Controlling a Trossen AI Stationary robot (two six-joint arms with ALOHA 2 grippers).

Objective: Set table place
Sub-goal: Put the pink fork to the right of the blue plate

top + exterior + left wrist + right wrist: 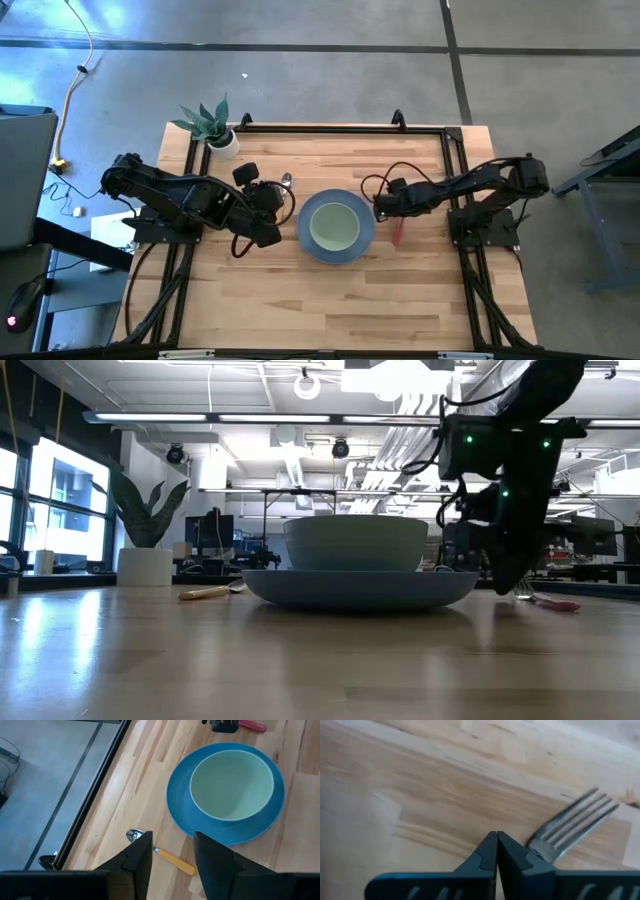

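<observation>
Bench [330, 300]: beneath both pincers. Plate [337, 228] with bowl [334, 226]: between them. Spoon [165, 856]: below left pincer [172, 852], fingers apart; descend squarely. Fork [572, 822]: beside right pincer [496, 851], fingers together, seemingly empty.

A bowl [334, 226] sits in a plate [312, 246] at mid bench [300, 310]. A spoon [287, 181] lies left of it, a fork [397, 234] right, a plant [211, 125] at the far left corner.

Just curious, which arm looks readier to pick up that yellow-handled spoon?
The left, probably. Its open claw hovers right over the spoon, beside the plate. The right claw is shut by the fork.
</observation>
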